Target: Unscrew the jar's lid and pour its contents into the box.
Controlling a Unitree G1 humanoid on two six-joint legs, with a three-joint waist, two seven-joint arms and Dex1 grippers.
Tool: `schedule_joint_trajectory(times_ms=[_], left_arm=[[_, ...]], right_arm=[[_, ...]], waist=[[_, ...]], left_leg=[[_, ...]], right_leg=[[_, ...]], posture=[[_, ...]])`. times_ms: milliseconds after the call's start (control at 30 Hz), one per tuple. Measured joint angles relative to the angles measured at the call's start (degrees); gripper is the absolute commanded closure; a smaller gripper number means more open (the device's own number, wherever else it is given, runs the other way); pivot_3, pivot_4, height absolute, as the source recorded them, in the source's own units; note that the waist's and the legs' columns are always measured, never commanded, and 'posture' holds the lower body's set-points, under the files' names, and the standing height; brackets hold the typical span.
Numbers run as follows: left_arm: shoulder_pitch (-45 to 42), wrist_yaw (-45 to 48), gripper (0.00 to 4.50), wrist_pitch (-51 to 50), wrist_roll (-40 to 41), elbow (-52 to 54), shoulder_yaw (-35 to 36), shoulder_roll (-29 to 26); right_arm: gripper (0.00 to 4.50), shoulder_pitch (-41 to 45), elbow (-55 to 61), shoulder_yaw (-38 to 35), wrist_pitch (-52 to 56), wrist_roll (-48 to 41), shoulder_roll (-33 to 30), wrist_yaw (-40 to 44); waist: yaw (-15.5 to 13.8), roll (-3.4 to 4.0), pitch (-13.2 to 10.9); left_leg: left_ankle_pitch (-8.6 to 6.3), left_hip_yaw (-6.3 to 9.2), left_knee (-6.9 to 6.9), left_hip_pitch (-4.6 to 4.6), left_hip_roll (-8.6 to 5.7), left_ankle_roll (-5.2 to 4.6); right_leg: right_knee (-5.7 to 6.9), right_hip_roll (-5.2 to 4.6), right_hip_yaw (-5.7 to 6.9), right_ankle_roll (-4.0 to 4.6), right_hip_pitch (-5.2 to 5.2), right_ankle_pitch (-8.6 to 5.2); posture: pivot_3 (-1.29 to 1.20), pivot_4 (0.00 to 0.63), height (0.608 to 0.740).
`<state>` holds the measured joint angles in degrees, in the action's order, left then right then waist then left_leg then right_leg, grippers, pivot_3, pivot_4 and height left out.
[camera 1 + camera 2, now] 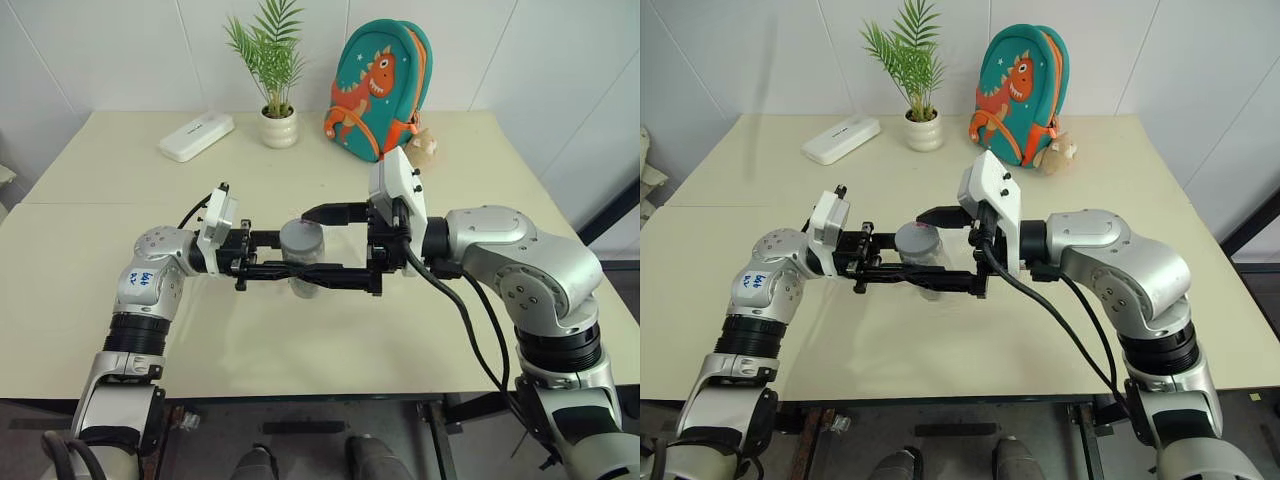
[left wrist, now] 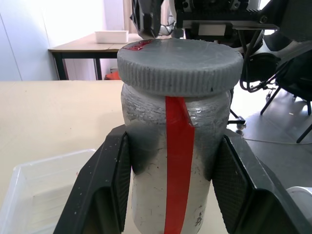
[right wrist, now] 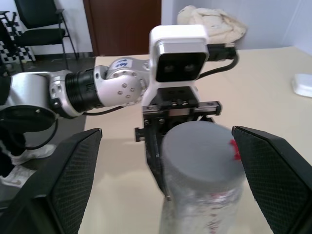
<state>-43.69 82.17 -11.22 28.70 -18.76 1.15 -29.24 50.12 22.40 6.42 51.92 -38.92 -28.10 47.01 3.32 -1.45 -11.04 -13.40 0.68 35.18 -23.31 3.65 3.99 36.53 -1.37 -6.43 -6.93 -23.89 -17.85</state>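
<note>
Gripping the scuffed clear jar (red stripe), left hand, ribbed grey lid, right hand spread wide

The jar runs off the lower picture edge below its lid; beside it, the box is cropped too.

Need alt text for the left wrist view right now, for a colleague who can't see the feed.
The left claw is shut on a clear jar with a red strip down its side, its grey lid on. The corner of a clear plastic box sits on the beige table beside it.
</note>
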Motion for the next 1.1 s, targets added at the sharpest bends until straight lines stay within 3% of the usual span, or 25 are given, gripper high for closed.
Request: schedule_joint_trajectory(times_ms=[567, 1100], left_arm=[[0.0, 0.8, 2.55, 2.1, -1.9, 0.0, -1.2, 0.4], [0.8, 0.1, 2.55, 2.1, -1.9, 0.8, -1.1, 0.3]], right_arm=[[0.02, 3.2, -6.0, 7.0, -5.7, 6.7, 7.9, -1.5], [0.02, 3.2, -9.0, 8.3, -7.2, 12.0, 7.0, -0.9]], waist=[[0.0, 0.0, 0.0], [0.0, 0.0, 0.0]], left_leg=[[0.0, 0.0, 0.02, 0.0, 0.02, 0.0], [0.0, 0.0, 0.04, 0.0, 0.01, 0.0]], right_leg=[[0.11, 0.02, 0.0, 0.01, -0.03, 0.0], [0.15, 0.02, 0.0, 0.02, -0.03, -0.01]], posture=[[0.0, 0.15, 0.74], [0.0, 0.15, 0.74]])
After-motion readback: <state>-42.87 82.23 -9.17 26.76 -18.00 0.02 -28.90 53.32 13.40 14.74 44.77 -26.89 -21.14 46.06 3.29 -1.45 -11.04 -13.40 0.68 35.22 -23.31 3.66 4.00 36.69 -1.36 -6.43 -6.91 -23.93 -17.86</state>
